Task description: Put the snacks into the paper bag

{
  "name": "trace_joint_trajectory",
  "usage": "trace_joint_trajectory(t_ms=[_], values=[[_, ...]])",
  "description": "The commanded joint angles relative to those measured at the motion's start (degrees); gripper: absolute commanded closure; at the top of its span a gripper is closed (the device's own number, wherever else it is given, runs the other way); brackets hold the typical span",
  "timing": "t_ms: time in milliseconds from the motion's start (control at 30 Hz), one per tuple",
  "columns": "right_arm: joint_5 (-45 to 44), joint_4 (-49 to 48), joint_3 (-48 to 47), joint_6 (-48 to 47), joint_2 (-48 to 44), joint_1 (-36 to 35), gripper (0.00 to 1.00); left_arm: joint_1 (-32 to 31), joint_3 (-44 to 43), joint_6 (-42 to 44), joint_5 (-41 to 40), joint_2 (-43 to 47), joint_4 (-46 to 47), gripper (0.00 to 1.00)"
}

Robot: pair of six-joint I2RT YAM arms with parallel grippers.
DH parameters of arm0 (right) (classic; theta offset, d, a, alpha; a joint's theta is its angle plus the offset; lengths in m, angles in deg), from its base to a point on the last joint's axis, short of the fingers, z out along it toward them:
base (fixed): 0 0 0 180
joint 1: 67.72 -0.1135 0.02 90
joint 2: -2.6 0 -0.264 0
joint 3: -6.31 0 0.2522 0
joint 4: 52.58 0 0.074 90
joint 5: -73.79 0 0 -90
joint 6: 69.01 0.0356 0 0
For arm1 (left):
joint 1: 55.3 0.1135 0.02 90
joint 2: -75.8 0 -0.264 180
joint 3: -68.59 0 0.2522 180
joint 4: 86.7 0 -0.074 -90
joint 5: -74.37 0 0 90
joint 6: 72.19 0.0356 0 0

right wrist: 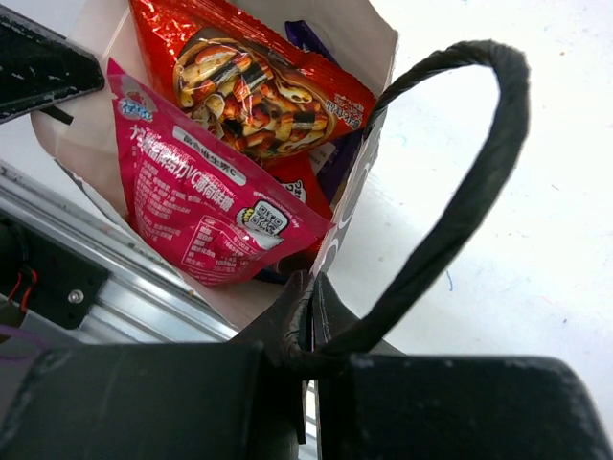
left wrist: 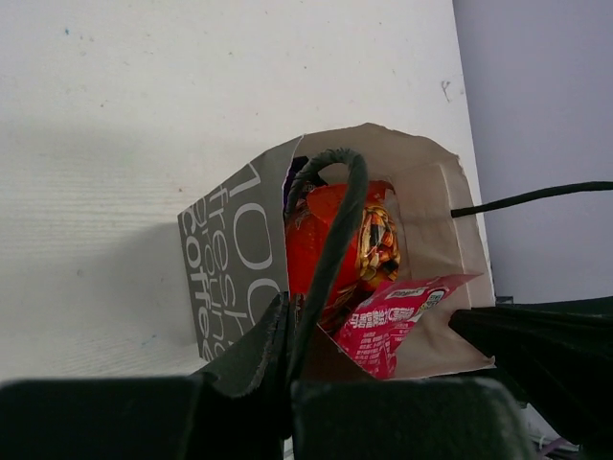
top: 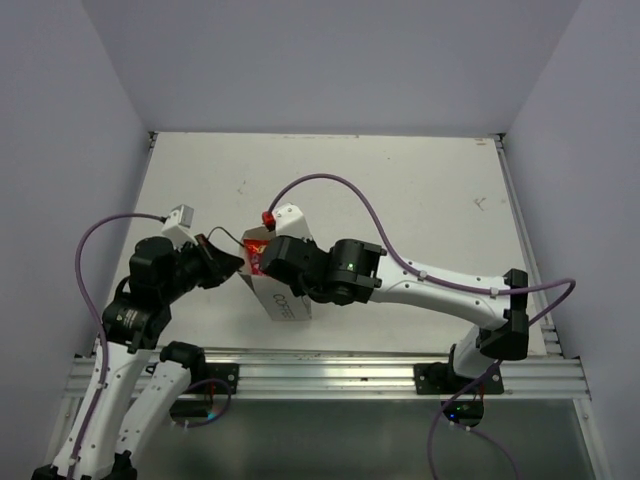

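Right end effector (right wrist: 308, 307) is clamped shut on one dark cord handle of the paper bag (top: 283, 297), which loops up over the fingers. Left end effector (left wrist: 369, 309) is shut too, its fingers closed together on the bag's other cord handle. The bag sits on the counter (top: 400, 190) close to the near edge, left of centre, between the two arms, tipped over at an angle rather than upright, lettered side facing up in the top view. Inside the bag: the red chip bag (right wrist: 249, 86) is deepest, the pink-red sachet (right wrist: 201, 201) lies in front of it with a corner near the mouth, and the purple packet (right wrist: 340, 163) is tucked behind against the wall, mostly hidden. The second cord handle (left wrist: 527, 196) runs from the far rim to the left fingers.
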Motion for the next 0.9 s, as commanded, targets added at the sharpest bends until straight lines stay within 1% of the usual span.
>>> trace_joint_trajectory(t_ms=[0,67,100,133,167,200,233,267,300,333,400,533,667,867], values=[[-7.2,5.0,0.6,0.5,-4.0,-0.2,1.00,-0.6,0.6,-1.1,-0.3,-2.7,11.1,1.00],[-8.4,5.5,1.0,0.5,-4.4,0.3,1.00,-2.4,0.8,-1.8,-2.9,-5.3,13.3,1.00],[-8.6,5.8,1.3,0.6,-4.8,0.8,1.00,-6.2,0.8,-2.8,-4.7,-6.4,15.3,1.00],[-8.6,5.8,2.2,0.6,-5.1,1.2,1.00,-9.0,0.6,-3.4,-9.5,-8.9,16.4,1.00],[-8.6,5.7,2.7,0.7,-5.9,2.1,1.00,-12.0,0.0,-4.1,-12.6,-10.2,17.7,1.00],[-8.6,5.6,3.2,0.7,-6.3,2.7,1.00,-19.3,-0.7,-5.2,-16.0,-11.6,18.1,1.00],[-8.6,5.3,4.6,0.5,-6.9,3.7,1.00,-23.0,-1.4,-5.7,-22.4,-14.4,18.4,1.00],[-8.6,5.0,5.3,0.2,-7.4,4.3,1.00,-26.4,-2.7,-6.2,-25.0,-15.6,18.9,1.00],[-8.2,4.4,6.1,0.0,-8.4,4.8,1.00,-31.3,-3.3,-6.9,-26.9,-16.8,19.0,1.00],[-8.1,4.2,7.4,-0.1,-9.0,6.3,1.00,-32.8,-3.7,-7.3,-28.7,-18.4,19.1,1.00],[-7.2,2.7,9.0,-1.0,-10.1,7.6,1.00,-33.8,-3.8,-7.3,-29.1,-19.2,20.2,1.00],[-5.4,0.6,13.5,-2.2,-13.1,10.8,1.00,-33.8,-4.1,-6.8,-29.5,-21.5,21.1,1.00],[-4.1,-0.6,16.0,-3.1,-14.1,11.9,1.00,-34.3,-4.6,-6.9,-30.5,-23.2,22.4,1.00],[-0.9,-2.5,18.4,-4.1,-13.6,12.8,1.00,-35.5,-5.9,-6.9,-34.4,-24.6,21.0,1.00]])
